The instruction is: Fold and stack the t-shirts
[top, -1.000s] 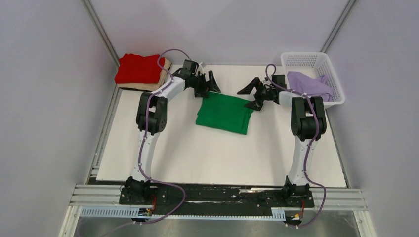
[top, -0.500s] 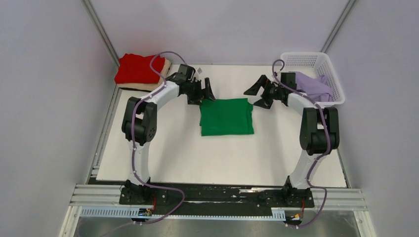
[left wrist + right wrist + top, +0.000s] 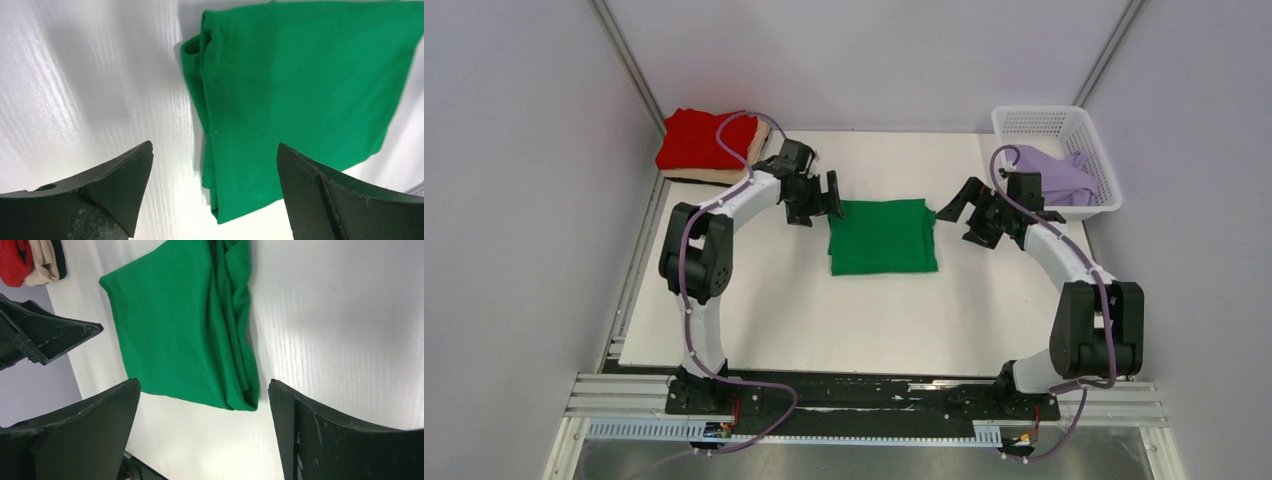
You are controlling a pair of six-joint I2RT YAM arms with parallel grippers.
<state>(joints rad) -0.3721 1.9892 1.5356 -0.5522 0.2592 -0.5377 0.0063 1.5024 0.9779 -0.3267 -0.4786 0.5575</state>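
Note:
The green t-shirt (image 3: 882, 236) lies folded in a rectangle on the white table (image 3: 864, 320); it also shows in the left wrist view (image 3: 300, 85) and the right wrist view (image 3: 185, 325). My left gripper (image 3: 828, 196) is open and empty just off its far left corner. My right gripper (image 3: 964, 215) is open and empty just off its far right corner. The red t-shirt (image 3: 704, 140) lies folded on the tan t-shirt (image 3: 724, 176) at the back left. The lavender t-shirt (image 3: 1049, 178) sits crumpled in the basket.
A white lattice basket (image 3: 1044, 122) stands at the back right corner. Grey walls close in the table on three sides. The arm bases sit on a black rail (image 3: 864, 395) at the near edge.
The green shirt was straightened into a square rectangle and let lie. Both grippers then drew back from its far edge, the left toward the left, the right toward the right and nearer.

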